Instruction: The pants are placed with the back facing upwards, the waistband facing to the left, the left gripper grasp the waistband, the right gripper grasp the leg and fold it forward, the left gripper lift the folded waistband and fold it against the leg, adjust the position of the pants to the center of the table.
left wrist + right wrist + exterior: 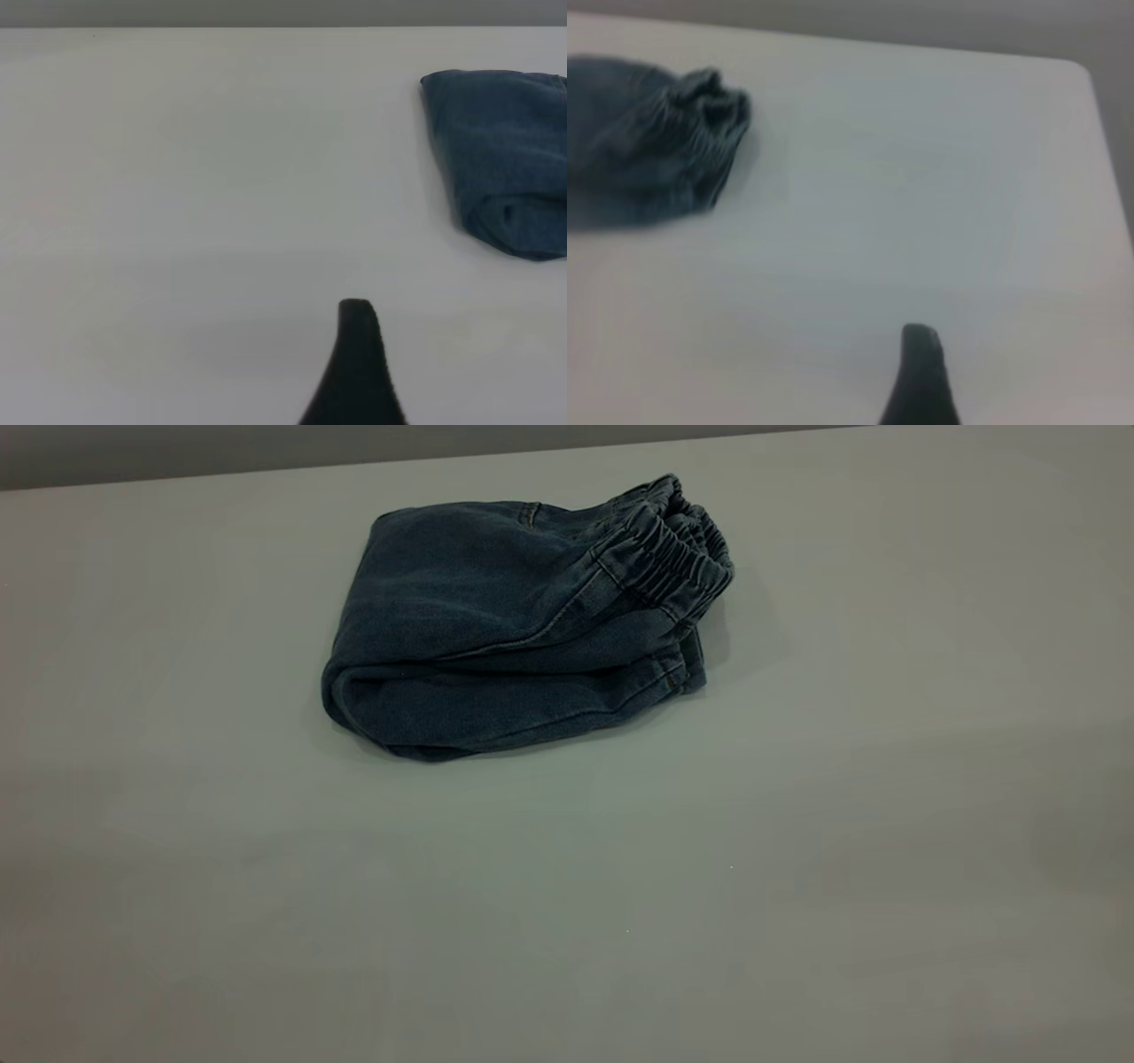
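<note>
Right, the pants (523, 620) lie folded into a compact blue denim bundle on the table (797, 850), toward the far side and a touch left of the middle in the exterior view. The waistband (678, 545) is on top at the bundle's right end, its ruched elastic bunched up, with the rounded fold at the left end. No arm shows in the exterior view at all.

Over on the left wrist camera, the left gripper (356, 367) shows as a single dark fingertip above bare tabletop, well apart from the pants (505, 159), touching nothing; whether it is spread or pressed together I cannot tell.

Same story on the right wrist camera: the right gripper (920, 376) shows one dark finger over the table, far from the waistband (709, 111), holding nothing, its opening impossible to judge.
</note>
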{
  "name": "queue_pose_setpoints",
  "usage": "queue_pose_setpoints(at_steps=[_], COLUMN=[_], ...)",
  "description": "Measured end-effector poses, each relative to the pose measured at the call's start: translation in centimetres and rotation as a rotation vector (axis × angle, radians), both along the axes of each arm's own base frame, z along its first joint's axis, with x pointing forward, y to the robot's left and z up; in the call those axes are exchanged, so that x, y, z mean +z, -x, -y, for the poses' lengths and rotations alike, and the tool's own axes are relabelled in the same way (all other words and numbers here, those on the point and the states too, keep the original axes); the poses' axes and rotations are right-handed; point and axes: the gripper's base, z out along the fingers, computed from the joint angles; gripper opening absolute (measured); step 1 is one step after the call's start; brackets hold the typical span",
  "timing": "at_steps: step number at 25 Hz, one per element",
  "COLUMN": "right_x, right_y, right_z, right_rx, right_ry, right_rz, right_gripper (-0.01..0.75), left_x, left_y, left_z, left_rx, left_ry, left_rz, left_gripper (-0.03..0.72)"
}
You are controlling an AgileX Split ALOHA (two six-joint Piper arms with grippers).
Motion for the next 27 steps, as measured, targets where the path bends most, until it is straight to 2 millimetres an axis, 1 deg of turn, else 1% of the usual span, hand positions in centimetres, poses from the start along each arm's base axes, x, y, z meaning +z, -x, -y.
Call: queue_pose_setpoints(at_steps=[27], right_x=[0.01], right_y=[0.01], right_z=[0.05], right_rx=[-0.010], right_ry=[-0.008], right_rz=[-0.001], right_gripper=[0.461], left_x=[0.00], left_y=[0.00], left_z=[0.00], left_rx=[0.000], left_ry=[0.000], left_rz=[0.000], left_gripper=[0.517])
